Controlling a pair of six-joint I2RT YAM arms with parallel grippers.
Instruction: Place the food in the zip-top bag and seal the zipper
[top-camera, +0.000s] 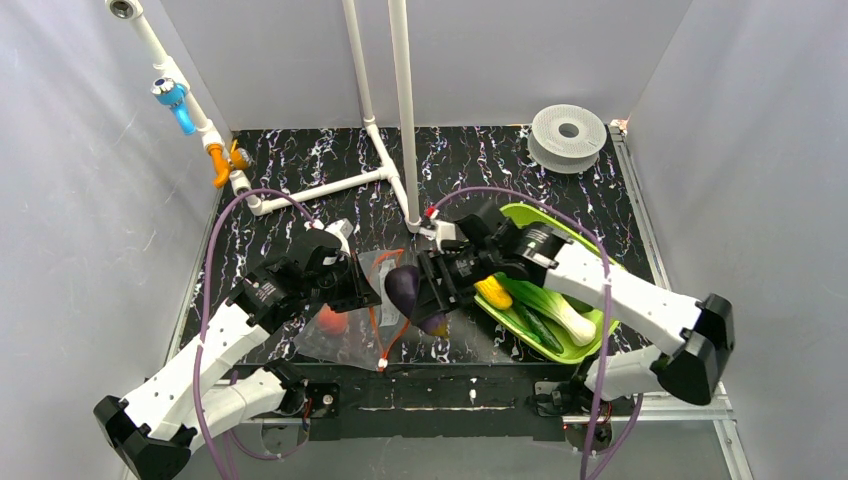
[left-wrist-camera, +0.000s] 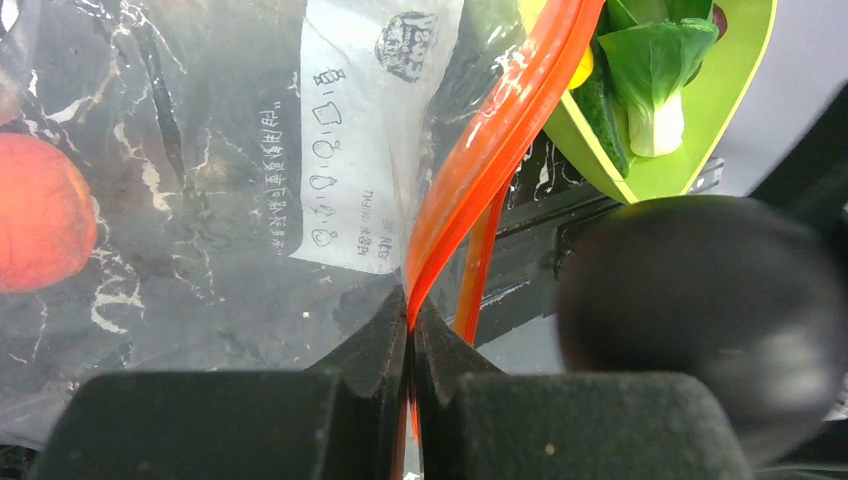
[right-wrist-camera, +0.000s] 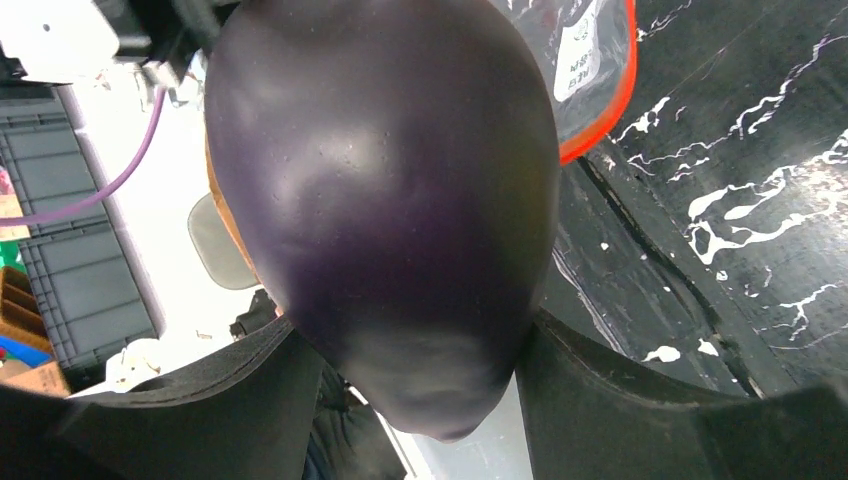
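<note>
left gripper (left-wrist-camera: 410, 332) is clamped shut on the zipper (left-wrist-camera: 500, 130) of the zip-top bag (left-wrist-camera: 200, 150). right gripper (right-wrist-camera: 420, 360), jaws wide, grips the eggplant (right-wrist-camera: 380, 180) just beside the zipper.

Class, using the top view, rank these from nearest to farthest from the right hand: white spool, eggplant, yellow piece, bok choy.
1. eggplant: gripped in the right hand itself.
2. yellow piece: just to its right.
3. bok choy: farther right.
4. white spool: far right corner.

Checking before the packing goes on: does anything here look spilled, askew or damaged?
Nothing stands out. The tomato lies inside the bag, the left gripper pinches its zipper, the right gripper holds the eggplant near the mouth, and the other food sits in the tray.
</note>
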